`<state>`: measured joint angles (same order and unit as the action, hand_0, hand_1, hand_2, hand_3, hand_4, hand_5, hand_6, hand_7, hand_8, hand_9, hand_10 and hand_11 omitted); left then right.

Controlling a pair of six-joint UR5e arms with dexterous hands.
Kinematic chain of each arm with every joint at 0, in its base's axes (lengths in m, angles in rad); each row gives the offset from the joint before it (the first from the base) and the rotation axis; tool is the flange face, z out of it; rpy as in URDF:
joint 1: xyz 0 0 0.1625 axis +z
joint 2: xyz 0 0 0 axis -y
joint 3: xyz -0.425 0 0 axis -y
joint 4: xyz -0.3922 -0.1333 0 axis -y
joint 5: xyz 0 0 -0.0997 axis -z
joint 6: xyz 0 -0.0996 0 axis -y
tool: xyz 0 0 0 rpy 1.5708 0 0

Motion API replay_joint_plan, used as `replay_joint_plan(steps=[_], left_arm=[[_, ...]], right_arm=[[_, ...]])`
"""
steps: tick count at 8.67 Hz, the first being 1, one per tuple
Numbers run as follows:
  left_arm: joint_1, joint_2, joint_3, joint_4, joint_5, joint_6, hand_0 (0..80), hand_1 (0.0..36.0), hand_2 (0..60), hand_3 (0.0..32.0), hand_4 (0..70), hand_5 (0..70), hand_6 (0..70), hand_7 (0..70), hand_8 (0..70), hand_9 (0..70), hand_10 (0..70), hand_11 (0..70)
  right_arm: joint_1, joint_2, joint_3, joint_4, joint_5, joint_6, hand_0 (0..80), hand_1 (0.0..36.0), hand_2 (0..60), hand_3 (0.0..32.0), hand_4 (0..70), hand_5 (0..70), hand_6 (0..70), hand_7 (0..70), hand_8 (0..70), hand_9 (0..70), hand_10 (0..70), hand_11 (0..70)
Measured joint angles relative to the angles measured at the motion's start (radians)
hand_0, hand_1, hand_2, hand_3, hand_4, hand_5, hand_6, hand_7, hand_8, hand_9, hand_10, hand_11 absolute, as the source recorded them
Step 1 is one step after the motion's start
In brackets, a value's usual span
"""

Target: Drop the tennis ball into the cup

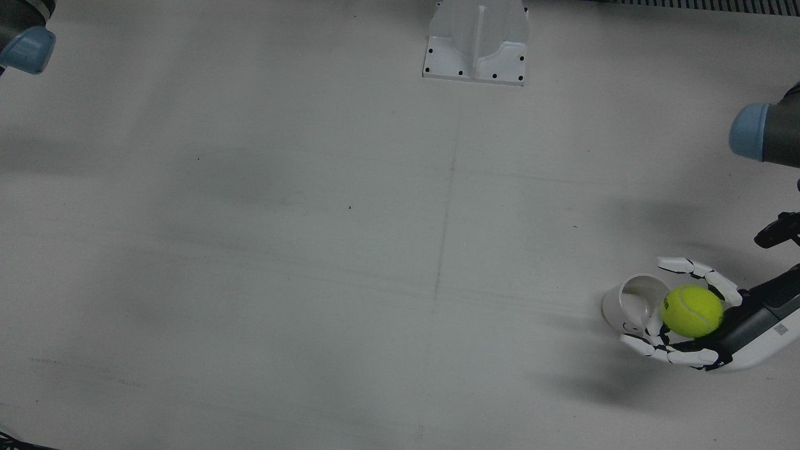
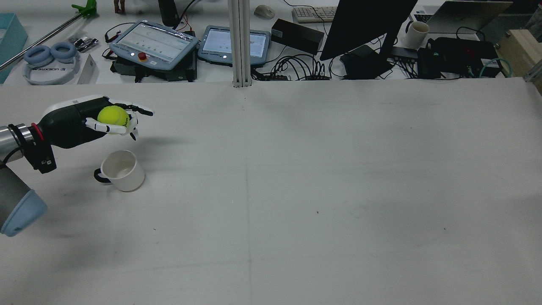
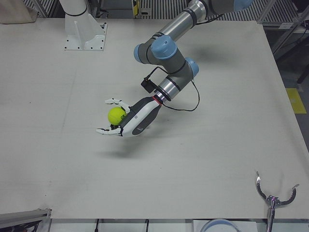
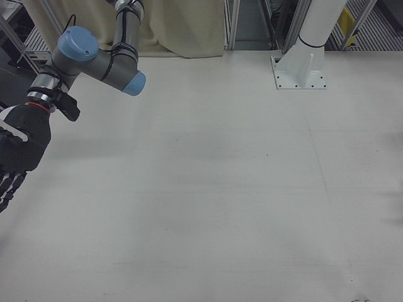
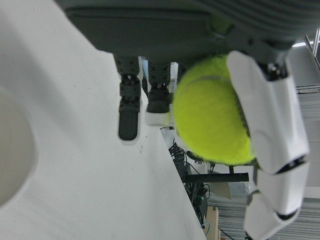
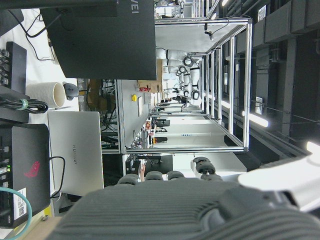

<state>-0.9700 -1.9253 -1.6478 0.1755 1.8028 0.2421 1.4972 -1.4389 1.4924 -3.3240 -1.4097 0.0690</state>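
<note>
A yellow-green tennis ball (image 1: 692,310) sits in my left hand (image 1: 690,340), whose white fingers (image 5: 272,115) curl round it. The hand is raised off the table. Beside and below it a white cup (image 2: 120,169) with a dark handle stands upright and empty; in the front view the ball lies just right of the cup (image 1: 632,302) mouth, not over it. The rear view shows the ball (image 2: 112,115) above and beyond the cup. In the left-front view the ball (image 3: 116,115) shows but the cup is hidden. My right hand (image 4: 14,154) hangs at the right-front view's left edge, fingers straight, holding nothing.
A white pedestal base (image 1: 476,44) is bolted at the table's back middle. Beyond the far edge lie tablets (image 2: 154,42), a monitor (image 2: 364,25) and cables. A claw-shaped tool (image 3: 274,194) sticks up by the front corner.
</note>
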Motion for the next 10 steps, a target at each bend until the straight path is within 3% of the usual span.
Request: replay_joint_plan(steps=[1,4,7,9,10], left_arm=[[0.003,0.002,0.000,-0.009,0.001,-0.001,43.5,11.8,8.5,0.0,16.7,0.3,2.1,21.5,0.0,2.9,0.0,0.0],[0.004,0.021,-0.001,-0.049,0.004,-0.006,46.3,15.4,9.7,0.0,15.4,0.2,0.6,16.5,0.0,1.9,0.0,0.0],[0.004,0.037,-0.001,-0.068,0.011,-0.007,46.0,15.2,12.0,0.0,15.2,0.6,1.5,16.1,0.0,1.8,0.0,0.0],[0.003,0.039,-0.003,-0.071,0.012,-0.008,45.5,16.4,15.6,0.0,6.4,0.5,1.1,15.8,0.0,1.7,0.0,0.0],[0.000,0.034,-0.012,-0.067,0.012,-0.012,46.0,17.2,13.1,0.0,0.9,0.8,0.8,12.4,0.0,1.0,0.0,0.0]], right_arm=[[0.000,0.000,0.000,0.000,0.000,0.000,0.0,0.0,0.0,0.0,0.0,0.0,0.0,0.0,0.0,0.0,0.0,0.0],[0.000,0.000,-0.001,0.000,0.000,0.000,0.0,0.0,0.0,0.0,0.0,0.0,0.0,0.0,0.0,0.0,0.0,0.0],[0.000,0.000,-0.001,0.000,0.000,0.000,0.0,0.0,0.0,0.0,0.0,0.0,0.0,0.0,0.0,0.0,0.0,0.0],[0.000,0.000,-0.001,0.000,-0.001,0.000,0.0,0.0,0.0,0.0,0.0,0.0,0.0,0.0,0.0,0.0,0.0,0.0],[0.000,0.000,-0.001,0.000,-0.001,0.000,0.0,0.0,0.0,0.0,0.0,0.0,0.0,0.0,0.0,0.0,0.0,0.0]])
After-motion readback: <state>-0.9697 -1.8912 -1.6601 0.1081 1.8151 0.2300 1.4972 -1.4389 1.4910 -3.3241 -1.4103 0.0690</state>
